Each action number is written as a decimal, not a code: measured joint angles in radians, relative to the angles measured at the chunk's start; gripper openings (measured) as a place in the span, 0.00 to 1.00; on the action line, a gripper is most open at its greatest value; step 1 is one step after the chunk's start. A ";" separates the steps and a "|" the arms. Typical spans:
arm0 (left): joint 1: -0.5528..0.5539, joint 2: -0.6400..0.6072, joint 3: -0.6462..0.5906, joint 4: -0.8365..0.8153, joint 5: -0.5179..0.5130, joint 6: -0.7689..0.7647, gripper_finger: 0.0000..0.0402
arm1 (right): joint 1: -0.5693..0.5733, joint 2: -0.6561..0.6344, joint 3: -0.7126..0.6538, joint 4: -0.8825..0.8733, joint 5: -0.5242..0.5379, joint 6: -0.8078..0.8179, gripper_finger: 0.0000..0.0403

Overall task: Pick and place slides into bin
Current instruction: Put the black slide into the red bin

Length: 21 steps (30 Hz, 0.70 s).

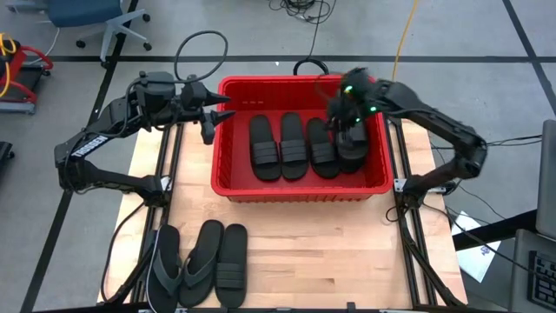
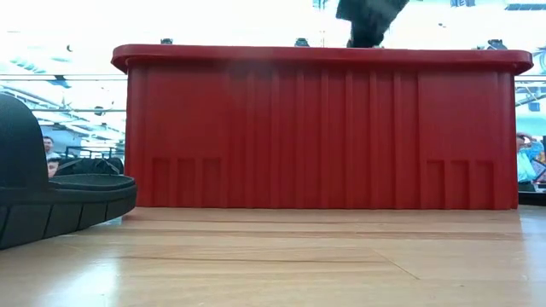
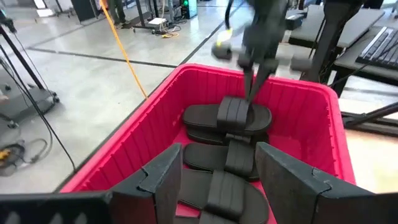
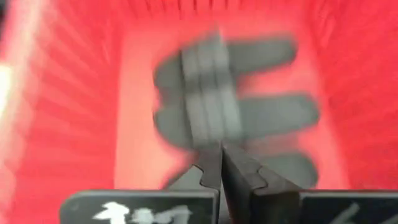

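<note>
The red bin (image 1: 228,187) stands at the table's middle, toward the far side, with several black band-strap slides lying side by side on its floor (image 1: 294,143). My right gripper (image 1: 347,126) is shut and points down over the rightmost slide (image 1: 353,149), well above its ribbed strap (image 3: 236,112). My left gripper (image 3: 217,186) is open and empty, level over the bin's left wall near the far left corner (image 1: 215,115). Two thong flip-flops (image 1: 165,261) and one band slide (image 1: 232,265) lie flat on the table at the near left. My right gripper's shut fingertips (image 4: 221,165) are up above, pointing down, clear of the strap (image 4: 205,93) of the rightmost slide, which lies on top of another slide. They do not touch the strap.
The bin's thick rim (image 2: 324,58) stands high above the tabletop. A slide's sole (image 2: 51,200) lies close to the low camera at the left. There is bare wood between the bin and the near edge (image 1: 347,252). People show in the room beyond the table.
</note>
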 joint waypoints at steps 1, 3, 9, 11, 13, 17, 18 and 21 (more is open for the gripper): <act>0.000 -0.003 0.000 -0.003 0.000 0.012 0.50 | 0.000 -0.028 0.000 0.061 -0.042 0.015 0.00; 0.000 -0.013 0.000 -0.005 0.000 0.024 0.50 | 0.000 -0.082 0.000 0.183 -0.130 0.061 0.00; 0.000 -0.075 0.000 -0.061 0.089 0.069 0.50 | 0.003 -0.190 0.001 0.383 -0.259 0.291 0.00; -0.007 -0.101 0.000 -0.108 0.177 0.093 0.47 | 0.002 -0.217 -0.009 0.364 -0.313 0.346 0.00; -0.023 -0.121 0.000 -0.167 0.248 0.099 0.41 | 0.016 -0.251 -0.043 0.352 -0.351 0.405 0.00; -0.066 -0.145 0.000 -0.307 0.312 0.099 0.22 | 0.086 -0.330 -0.134 0.364 -0.291 0.456 0.00; -0.079 -0.148 0.000 -0.338 0.325 0.096 0.16 | 0.103 -0.352 -0.158 0.374 -0.267 0.465 0.00; -0.118 -0.148 0.000 -0.430 0.389 0.069 0.03 | 0.144 -0.424 -0.239 0.411 -0.207 0.521 0.00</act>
